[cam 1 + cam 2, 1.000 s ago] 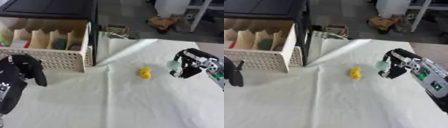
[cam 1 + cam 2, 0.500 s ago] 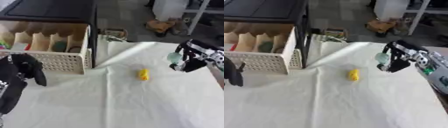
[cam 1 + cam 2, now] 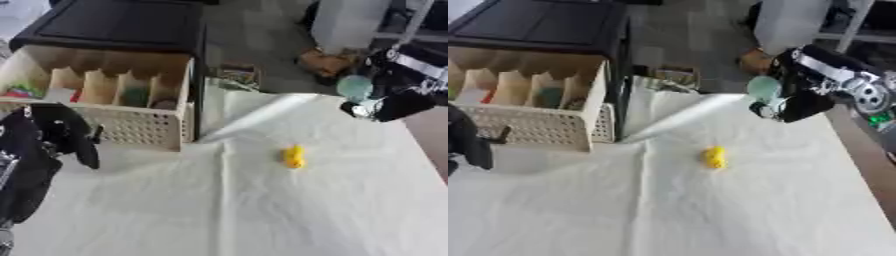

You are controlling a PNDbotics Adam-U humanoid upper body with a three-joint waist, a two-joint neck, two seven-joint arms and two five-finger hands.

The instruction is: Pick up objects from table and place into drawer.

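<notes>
Left hand [image 3: 52,137] idle at the near left, fingers curled on nothing; yellow object [image 3: 294,156] sits untouched mid-desk [image 3: 262,215] on the white cloth. Right hand [image 3: 798,100] is clamped on a pale green round object [image 3: 763,87] and has lifted it up and back over the last second. So pick looks done; next is carrying it left to the open drawer [image 3: 96,85], dividers already partly filled.

Pale green round object [image 3: 763,87]: held in curled right hand [image 3: 796,98], raised above far right of white-covered table [image 3: 710,210].
Small yellow object [image 3: 714,156]: lies on cloth mid-table, nothing touching it.
Drawer [image 3: 105,100]: cream, perforated front, pulled open at far left; dividers form compartments holding small items, unclear.
</notes>
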